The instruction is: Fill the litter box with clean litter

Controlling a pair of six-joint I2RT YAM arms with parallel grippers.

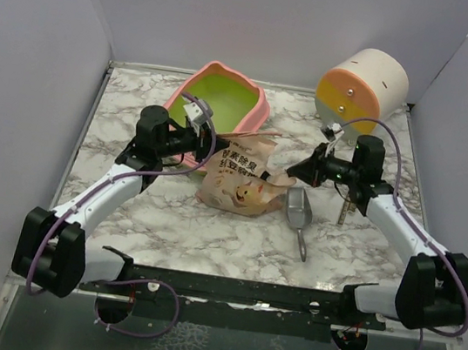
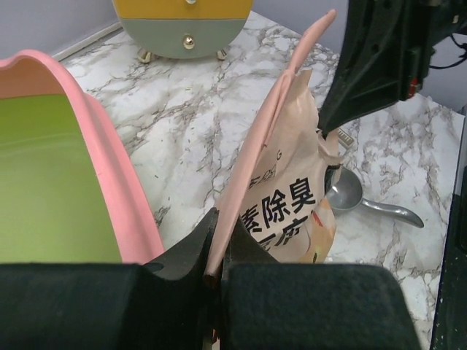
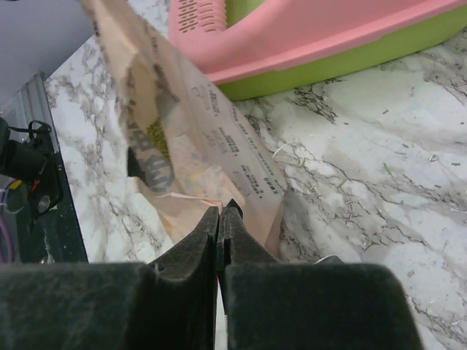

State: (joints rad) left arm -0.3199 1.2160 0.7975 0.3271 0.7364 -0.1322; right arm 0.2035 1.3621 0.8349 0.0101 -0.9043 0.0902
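Note:
The pink litter box (image 1: 230,86) with its lime-green inside stands at the back left, and the green floor that shows looks bare (image 2: 51,182). A beige-orange pouch (image 1: 241,176) with a cartoon cat is held up between both arms. My left gripper (image 1: 210,148) is shut on the pouch's pink top edge (image 2: 252,157), right beside the box's rim. My right gripper (image 1: 294,177) is shut on the pouch's opposite corner (image 3: 208,157). The clean litter is hidden.
A grey metal scoop (image 1: 299,213) lies on the marble just right of the pouch. The round cream, orange and yellow drawer cabinet (image 1: 361,88) stands at the back right. White walls close in the table on three sides.

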